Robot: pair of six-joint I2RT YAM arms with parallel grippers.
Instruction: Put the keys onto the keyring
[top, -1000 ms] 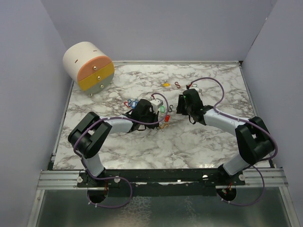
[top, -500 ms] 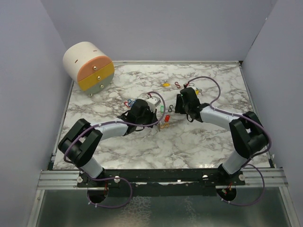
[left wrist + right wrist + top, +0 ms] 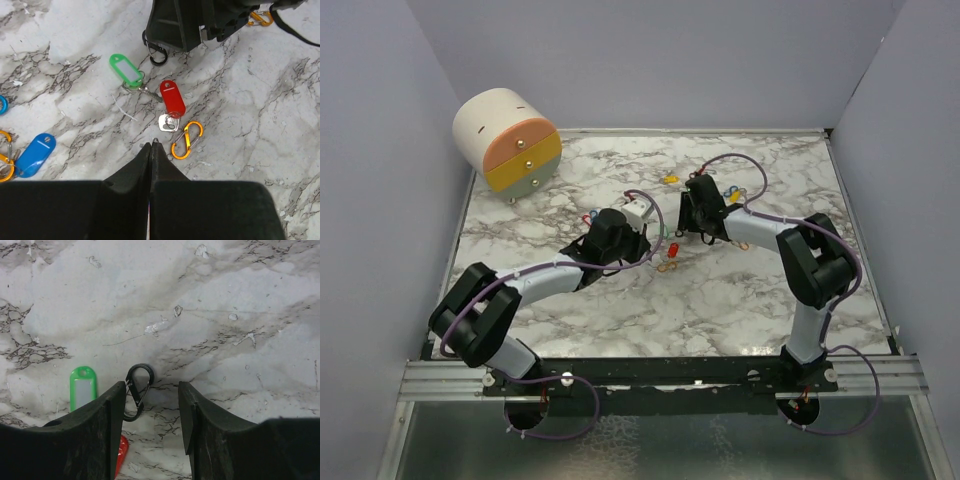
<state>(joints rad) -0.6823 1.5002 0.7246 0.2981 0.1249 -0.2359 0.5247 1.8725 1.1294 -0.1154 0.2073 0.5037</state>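
In the left wrist view a green key tag (image 3: pixel 126 70) and a red key tag (image 3: pixel 172 96) with a small metal ring lie on the marble. An orange S-clip (image 3: pixel 187 140) sits right of my left gripper (image 3: pixel 151 145), which is shut. A tiny grey wire loop shows at its tips; I cannot tell if it is pinched. A blue key tag (image 3: pixel 36 155) lies far left. My right gripper (image 3: pixel 151 390) stands open over the table, a black clip (image 3: pixel 137 392) against its left finger, the green tag (image 3: pixel 82 387) outside it. From above, both grippers (image 3: pixel 654 258) (image 3: pixel 685 232) meet mid-table.
A round cream drawer unit (image 3: pixel 508 140) with orange and yellow fronts stands at the back left. A yellow tag (image 3: pixel 670 179) and a blue clip (image 3: pixel 735 195) lie behind the right arm. Grey walls close in the table on three sides.
The left gripper has closed fully and its arm has risen from the table. The right arm has swung left and toward the back of the table, its jaws staying apart.
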